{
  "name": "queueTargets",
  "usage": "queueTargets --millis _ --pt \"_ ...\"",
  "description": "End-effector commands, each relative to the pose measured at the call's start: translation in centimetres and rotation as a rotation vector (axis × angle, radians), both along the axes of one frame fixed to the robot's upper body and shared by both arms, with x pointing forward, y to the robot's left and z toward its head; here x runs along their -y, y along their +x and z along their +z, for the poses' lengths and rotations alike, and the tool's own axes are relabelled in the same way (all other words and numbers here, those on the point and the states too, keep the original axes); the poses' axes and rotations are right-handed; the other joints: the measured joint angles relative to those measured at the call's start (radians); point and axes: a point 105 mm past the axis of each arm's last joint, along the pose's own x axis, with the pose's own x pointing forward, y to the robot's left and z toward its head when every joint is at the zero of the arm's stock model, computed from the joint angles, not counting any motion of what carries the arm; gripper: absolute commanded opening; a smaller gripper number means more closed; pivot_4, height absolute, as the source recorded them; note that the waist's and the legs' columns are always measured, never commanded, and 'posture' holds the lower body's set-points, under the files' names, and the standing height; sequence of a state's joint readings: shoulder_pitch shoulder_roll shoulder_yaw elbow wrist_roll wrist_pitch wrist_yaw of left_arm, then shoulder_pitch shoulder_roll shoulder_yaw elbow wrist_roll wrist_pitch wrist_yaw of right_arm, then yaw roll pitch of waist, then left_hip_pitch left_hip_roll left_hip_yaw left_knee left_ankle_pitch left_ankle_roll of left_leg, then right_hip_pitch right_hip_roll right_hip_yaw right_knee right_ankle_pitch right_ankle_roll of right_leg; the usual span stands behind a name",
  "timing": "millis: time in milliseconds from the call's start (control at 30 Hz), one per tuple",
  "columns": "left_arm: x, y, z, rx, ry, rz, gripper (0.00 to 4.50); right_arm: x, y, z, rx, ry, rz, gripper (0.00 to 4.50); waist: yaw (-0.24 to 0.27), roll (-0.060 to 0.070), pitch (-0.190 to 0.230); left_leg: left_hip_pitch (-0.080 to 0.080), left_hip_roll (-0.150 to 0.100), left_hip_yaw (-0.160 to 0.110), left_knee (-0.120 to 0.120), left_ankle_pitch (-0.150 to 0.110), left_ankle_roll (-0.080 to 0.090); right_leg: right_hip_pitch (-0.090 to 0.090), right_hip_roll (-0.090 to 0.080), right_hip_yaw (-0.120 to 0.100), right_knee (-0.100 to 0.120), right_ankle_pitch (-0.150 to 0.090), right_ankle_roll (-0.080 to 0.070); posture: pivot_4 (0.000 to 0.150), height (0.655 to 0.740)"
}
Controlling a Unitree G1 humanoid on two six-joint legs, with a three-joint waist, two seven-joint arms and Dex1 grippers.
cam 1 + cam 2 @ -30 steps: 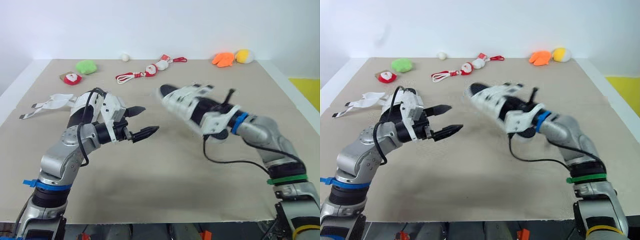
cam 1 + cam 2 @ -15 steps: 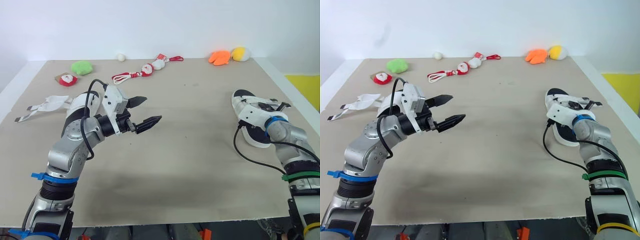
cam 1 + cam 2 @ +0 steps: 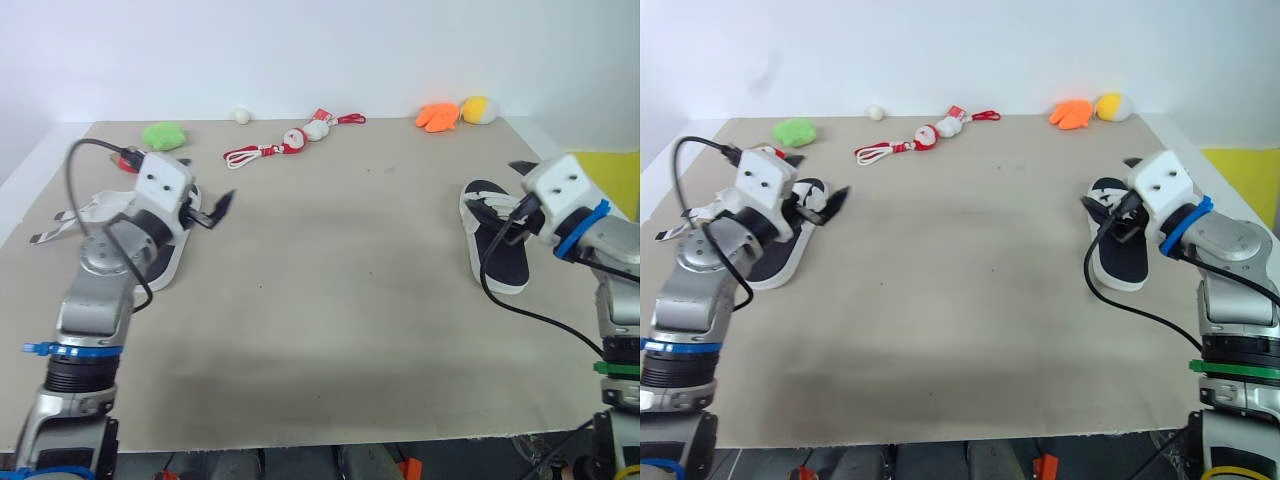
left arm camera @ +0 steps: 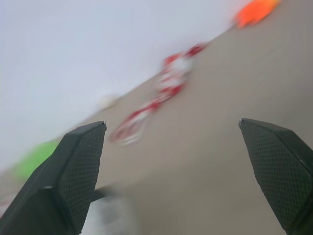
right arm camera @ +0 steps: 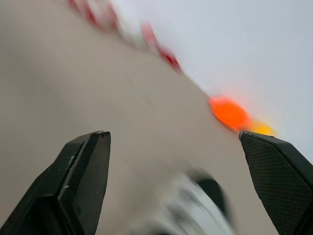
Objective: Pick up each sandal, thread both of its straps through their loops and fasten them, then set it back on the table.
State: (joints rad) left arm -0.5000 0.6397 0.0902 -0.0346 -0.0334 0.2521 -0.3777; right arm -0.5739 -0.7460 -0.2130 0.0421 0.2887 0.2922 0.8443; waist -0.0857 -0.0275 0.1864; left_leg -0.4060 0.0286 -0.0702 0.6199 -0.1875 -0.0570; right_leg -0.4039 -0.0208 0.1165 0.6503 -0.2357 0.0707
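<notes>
Showing both sandals lying flat at opposite sides of the desk (image 3: 330, 320), well apart. The left sandal (image 3: 768, 262) is found at the robot's left, its long axis running roughly from the near edge toward the far edge, with its loose straps (image 3: 685, 222) spread outward over the desk. The left gripper (image 4: 171, 123) is held just above the far end of this sandal; its fingers (image 4: 73, 181) are spread wide and nothing is held between them. They are aimed toward the middle of the desk, so the sandal lies beneath and behind them rather than ahead. The right sandal (image 3: 498, 255) is set at the robot's right, likewise lengthwise, just beside the right gripper (image 5: 173, 133), whose fingers (image 5: 83, 181) are also wide apart and empty. Its straps appear closed across the foot, though this cannot be confirmed. The left sandal is judged the next piece, and the left arm is by far the nearer; a turn of the fingers down and back toward it would be called for.
</notes>
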Motion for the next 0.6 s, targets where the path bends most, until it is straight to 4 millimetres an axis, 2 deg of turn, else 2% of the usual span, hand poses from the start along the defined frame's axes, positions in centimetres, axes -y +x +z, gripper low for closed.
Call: queueTargets --millis 33,167,233,333,467,600 --pt "-2.2 -0.1 0.3 0.067 0.183 0.145 4.5 -4.6 -2.0 2.7 -0.016 0.086 0.24 4.49 0.004 0.0 0.0 0.0 0.0 0.0 0.0 0.0 0.0 0.0 0.0 0.0 0.0 0.0 0.0 0.15 0.74" --pt "-4.1 -0.8 -1.3 0.035 0.374 0.225 4.5 -10.8 -4.0 3.3 -0.068 0.056 0.51 4.49 0.008 0.0 0.0 -0.001 0.0 0.0 0.0 0.0 0.0 -0.001 -0.001 0.0 0.0 0.0 0.0 0.15 0.74" --pt "-4.6 -1.0 -1.9 0.02 0.419 0.242 4.5 -12.3 -4.6 3.5 -0.081 0.047 0.575 4.49 0.008 0.0 0.0 -0.002 0.0 0.0 -0.001 0.0 0.0 -0.003 0.0 -0.001 0.0 -0.001 0.0 0.15 0.74" --pt "-5.4 -1.1 -2.4 0.016 0.478 0.276 4.5 -13.2 -4.7 3.7 -0.081 0.04 0.619 4.49 0.017 0.0 0.0 -0.003 0.0 -0.001 -0.001 0.0 0.0 -0.003 -0.001 -0.003 0.0 -0.001 -0.001 0.15 0.74" --pt "-5.7 -0.7 -2.7 0.016 0.494 0.286 4.5 -13.6 -4.5 3.6 -0.076 0.02 0.637 4.49 0.022 0.0 0.0 -0.005 -0.001 -0.001 -0.001 0.0 0.0 -0.004 -0.002 -0.003 0.0 -0.001 -0.001 0.15 0.74" --pt "-5.4 0.6 -3.6 0.004 0.523 0.284 4.5 -13.8 -4.5 3.6 -0.069 0.016 0.65 4.49 0.024 0.0 0.0 -0.005 0.0 -0.002 -0.001 0.0 0.0 -0.004 -0.002 -0.004 0.0 -0.001 -0.001 0.15 0.74"
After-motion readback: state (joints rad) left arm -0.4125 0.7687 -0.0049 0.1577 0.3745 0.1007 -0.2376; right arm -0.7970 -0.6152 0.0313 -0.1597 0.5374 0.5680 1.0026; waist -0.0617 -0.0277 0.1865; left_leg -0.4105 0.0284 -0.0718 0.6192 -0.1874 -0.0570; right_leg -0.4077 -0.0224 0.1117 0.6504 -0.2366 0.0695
